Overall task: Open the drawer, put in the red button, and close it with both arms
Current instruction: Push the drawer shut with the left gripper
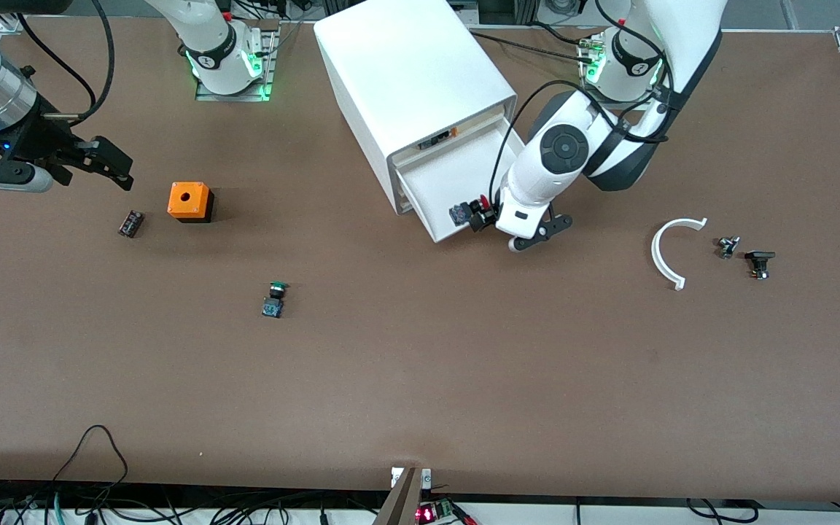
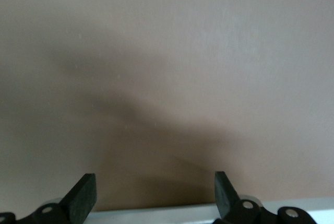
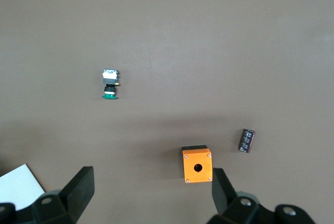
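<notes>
The white cabinet (image 1: 413, 80) stands between the arms' bases. Its drawer (image 1: 443, 173) is pulled out toward the front camera. The red button (image 1: 459, 214) lies on its side at the drawer's front edge, red cap toward the left arm. My left gripper (image 1: 481, 216) hangs right beside the button at that edge. The left wrist view shows its fingers (image 2: 83, 195) wide apart with nothing between them, over brown table and a white strip. The button is hidden there. My right gripper (image 1: 110, 164) waits open and empty above the table at the right arm's end, also shown in its wrist view (image 3: 151, 185).
An orange box (image 1: 189, 200) with a round hole, a small dark cylinder (image 1: 130, 223) and a green-capped button (image 1: 274, 299) lie toward the right arm's end. A white curved piece (image 1: 671, 251) and two small dark parts (image 1: 759, 262) lie toward the left arm's end.
</notes>
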Controlling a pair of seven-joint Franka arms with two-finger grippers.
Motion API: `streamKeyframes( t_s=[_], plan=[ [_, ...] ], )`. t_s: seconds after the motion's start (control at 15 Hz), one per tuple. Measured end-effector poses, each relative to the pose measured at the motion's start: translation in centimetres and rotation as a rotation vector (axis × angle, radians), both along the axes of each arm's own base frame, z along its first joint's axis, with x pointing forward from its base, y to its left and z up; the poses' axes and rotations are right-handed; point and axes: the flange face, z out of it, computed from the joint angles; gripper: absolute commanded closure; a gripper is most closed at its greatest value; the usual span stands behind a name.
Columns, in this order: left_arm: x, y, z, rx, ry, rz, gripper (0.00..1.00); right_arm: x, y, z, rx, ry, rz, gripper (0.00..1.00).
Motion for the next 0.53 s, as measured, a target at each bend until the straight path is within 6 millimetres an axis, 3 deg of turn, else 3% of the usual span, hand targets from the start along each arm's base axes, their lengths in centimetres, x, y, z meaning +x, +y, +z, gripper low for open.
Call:
streamKeyframes(
  t_s=[0.53],
  plan=[
    [-4.8, -4.5, -0.7, 0.036, 0.080, -0.091, 0.01, -0.2, -1.1, 1.1, 0.017, 0.013, -0.023, 0.00]
  ],
)
